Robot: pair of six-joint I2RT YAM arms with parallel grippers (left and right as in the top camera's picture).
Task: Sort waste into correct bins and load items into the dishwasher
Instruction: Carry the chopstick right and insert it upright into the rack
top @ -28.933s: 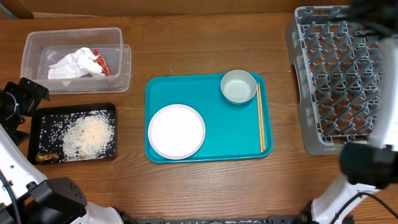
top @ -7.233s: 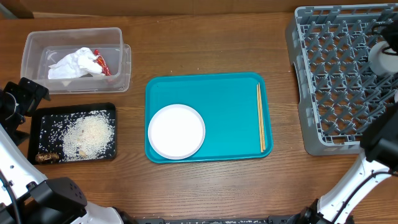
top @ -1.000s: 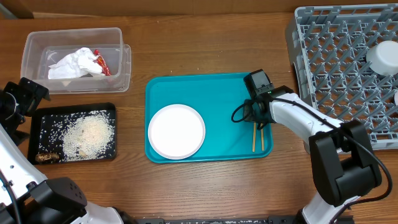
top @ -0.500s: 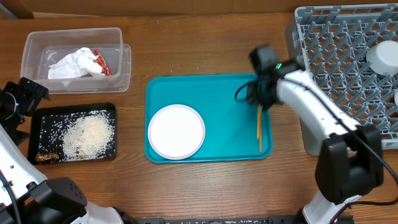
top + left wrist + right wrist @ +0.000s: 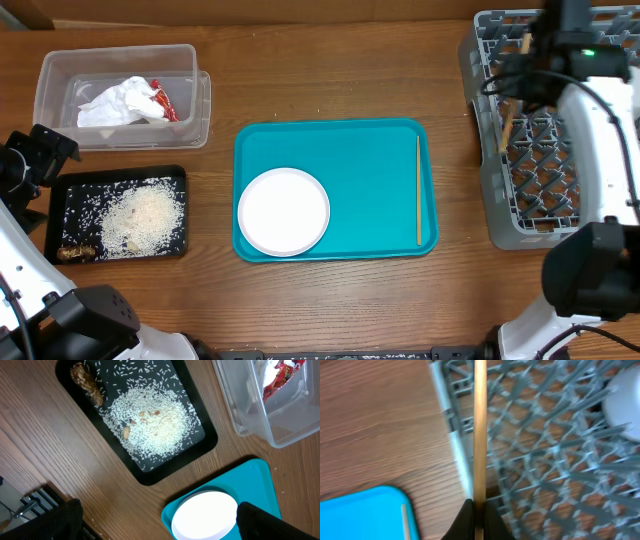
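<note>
Right end effector (image 5: 476, 511) clamps one chopstick (image 5: 480, 420) above the dish rack (image 5: 545, 205) edge (second chopstick (image 5: 418, 190) lies on the teal tray (image 5: 370, 160)).

Lighting bright and even; shadows soft.
Motion blur is seen across the right wrist view, the grey rack (image 5: 540, 445) smeared; the overhead view is rendered sharp except around the moving right gripper.

Grey dish rack (image 5: 530, 200) cut off at right edge, held chopstick (image 5: 480, 430) blurred, clear tub (image 5: 280, 420) cropped.
</note>
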